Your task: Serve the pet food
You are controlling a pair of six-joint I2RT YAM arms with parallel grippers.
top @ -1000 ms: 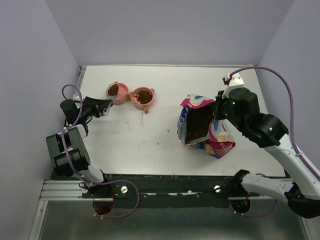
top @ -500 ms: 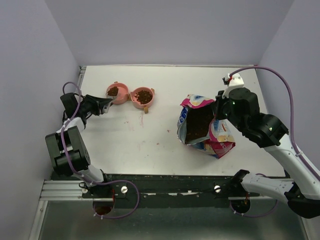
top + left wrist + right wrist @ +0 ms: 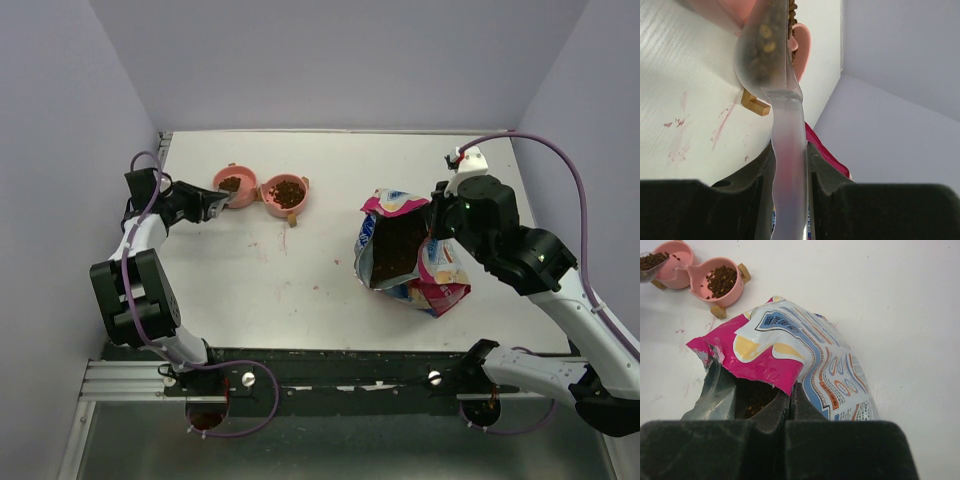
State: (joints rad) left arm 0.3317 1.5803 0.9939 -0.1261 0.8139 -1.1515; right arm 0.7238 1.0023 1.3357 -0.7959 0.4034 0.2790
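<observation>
Scoop at the pink feeder, bag pinched open on the right

My left hand [image 3: 204,204] is clamped narrow on the handle of the clear scoop [image 3: 786,145], whose cup sits tipped at the near rim of the left cup of the pink feeder [image 3: 262,198] at the far left of the table [image 3: 300,290]. The pet food [image 3: 721,280] is in several places: a heap fills the feeder's right cup, a few stray pellets lie in the left cup, some pellets sit in the scoop's cup, and a dark mass shows inside the bag [image 3: 805,350]. My right hand [image 3: 788,401] is closed tight on the torn pink edge of the bag's mouth. The bag stands upright right of centre, mouth open, well apart from the feeder.
</observation>
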